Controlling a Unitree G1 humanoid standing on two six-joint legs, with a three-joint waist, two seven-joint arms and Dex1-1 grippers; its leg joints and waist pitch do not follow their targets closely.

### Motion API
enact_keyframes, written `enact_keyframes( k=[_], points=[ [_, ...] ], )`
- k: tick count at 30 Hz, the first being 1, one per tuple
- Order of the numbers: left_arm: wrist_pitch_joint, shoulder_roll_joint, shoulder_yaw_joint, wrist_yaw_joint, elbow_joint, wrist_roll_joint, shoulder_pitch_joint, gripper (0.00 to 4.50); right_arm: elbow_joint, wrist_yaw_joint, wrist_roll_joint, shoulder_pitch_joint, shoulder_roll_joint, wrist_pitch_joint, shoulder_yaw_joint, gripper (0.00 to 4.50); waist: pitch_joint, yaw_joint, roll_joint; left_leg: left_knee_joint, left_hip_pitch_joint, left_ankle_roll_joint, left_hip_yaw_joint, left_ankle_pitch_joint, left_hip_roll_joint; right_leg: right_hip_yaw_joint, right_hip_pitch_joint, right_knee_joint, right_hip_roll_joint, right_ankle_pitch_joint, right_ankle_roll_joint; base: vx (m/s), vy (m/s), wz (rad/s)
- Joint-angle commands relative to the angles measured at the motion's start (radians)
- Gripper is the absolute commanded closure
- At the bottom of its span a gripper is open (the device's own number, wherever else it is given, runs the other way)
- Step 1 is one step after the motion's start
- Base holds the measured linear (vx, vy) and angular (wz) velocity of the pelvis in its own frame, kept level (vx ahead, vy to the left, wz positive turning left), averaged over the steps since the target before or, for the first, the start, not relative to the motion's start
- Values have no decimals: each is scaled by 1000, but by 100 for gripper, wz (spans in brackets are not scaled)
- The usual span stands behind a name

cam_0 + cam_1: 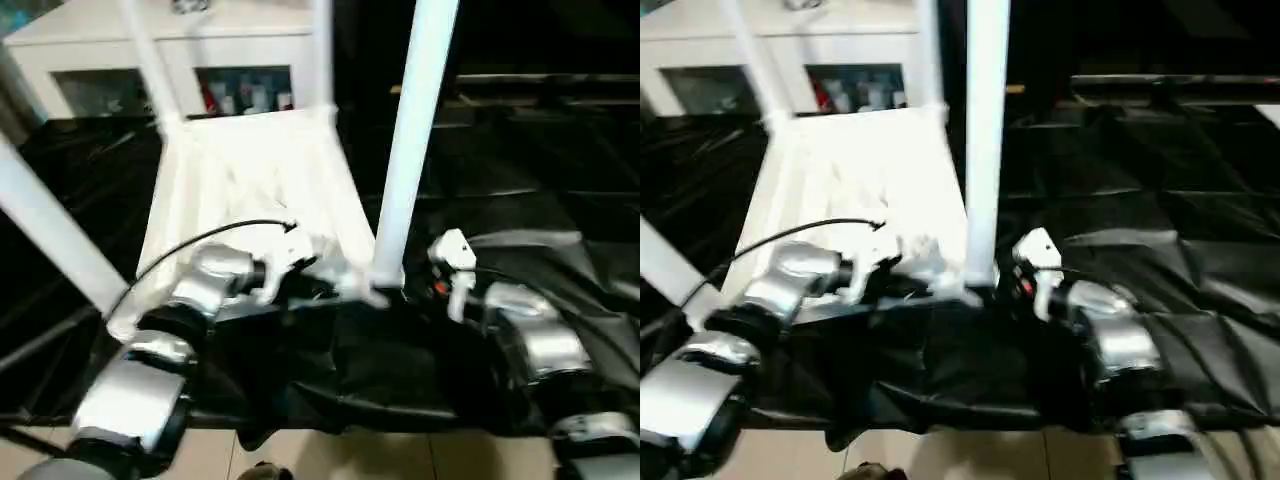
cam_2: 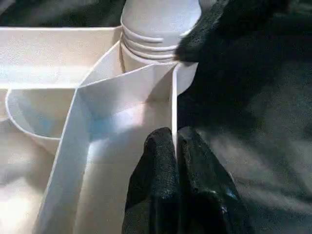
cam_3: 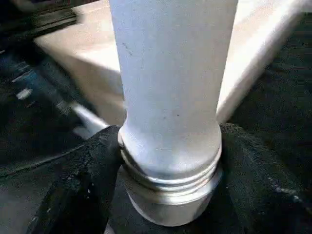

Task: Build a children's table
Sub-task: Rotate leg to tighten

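A black cloth (image 1: 560,180) covers the work table; a white cabinet (image 1: 130,45) stands upper left, with bottles (image 1: 245,95) inside

Upturned tabletop (image 1: 250,190) on the table (image 1: 560,200), legs upright at its corners, nearest leg (image 1: 412,130) at 4 o'clock, cabinet (image 1: 150,50) behind at 12 o'clock

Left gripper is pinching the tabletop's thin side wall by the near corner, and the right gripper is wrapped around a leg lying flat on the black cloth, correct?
Not quite. The leg stands upright in the tabletop's near corner socket, as the left eye view shows. The right gripper is around its threaded base; the left gripper pinches the wall.
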Motion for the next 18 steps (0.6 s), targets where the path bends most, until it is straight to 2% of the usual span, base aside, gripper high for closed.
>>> enact_keyframes(
  k=[1,2,3,4,6,8,12,14,16,17,18],
  points=[
    [1,-103,-2,84,4,-9,-33,450,82,-167,-9,5,90,56,-5,173,-45,-7,-8,-93,41,-13,-38,-418,60,35,22,-94,-70,-322,-223,0,0,0],
    [7,-122,-5,116,8,-3,-37,450,93,-211,-9,2,112,59,-14,173,-43,-13,-9,-96,47,-32,-43,-460,60,37,21,-102,-73,-382,-206,0,0,0],
    [9,-139,-9,151,12,3,-41,450,101,-250,-11,-1,132,58,-21,173,-43,-14,-4,-97,48,-42,-46,-468,60,39,20,-102,-75,-396,-199,0,0,0],
    [7,-162,-19,191,16,15,-42,450,117,-311,-23,-12,160,49,-26,173,-44,-19,-7,-100,47,-51,-50,-478,60,38,22,-104,-74,-403,-188,0,0,0],
    [4,-177,-29,222,18,29,-42,450,130,-347,-31,-24,181,44,-25,173,-44,-28,-8,-102,45,-52,-49,-483,57,38,21,-105,-70,-382,-184,0,0,0],
    [0,-198,-41,248,19,46,-38,450,141,-374,-42,-40,210,32,-16,173,-43,-36,-5,-102,45,-43,-48,-489,55,39,19,-108,-69,-369,-186,0,0,0],
    [-18,-214,-48,244,20,48,-29,450,124,-356,-67,-47,236,-20,6,173,-46,-37,-5,-103,44,-30,-47,-476,55,40,20,-108,-69,-346,-184,0,0,0],
    [-18,-211,-45,233,17,44,-27,450,115,-339,-61,-46,235,-31,3,118,-47,-35,-7,-103,42,-18,-45,-456,56,41,22,-106,-68,-311,-192,0,0,0],
    [-35,-176,-34,154,1,24,-19,450,71,-232,-49,-34,194,-50,18,102,-49,-33,-12,-102,40,-6,-42,-433,57,41,25,-104,-69,-284,-199,0,0,0],
    [-37,-166,-32,138,-2,20,-18,450,60,-202,-51,-31,179,-56,28,94,-51,-31,-10,-101,39,7,-42,-415,57,40,28,-102,-69,-264,-202,0,0,0],
    [-37,-149,-27,111,-6,14,-18,450,40,-148,-42,-24,152,-50,35,94,-52,-29,-13,-101,38,14,-40,-398,58,40,30,-101,-68,-242,-206,0,0,0]
  ],
)
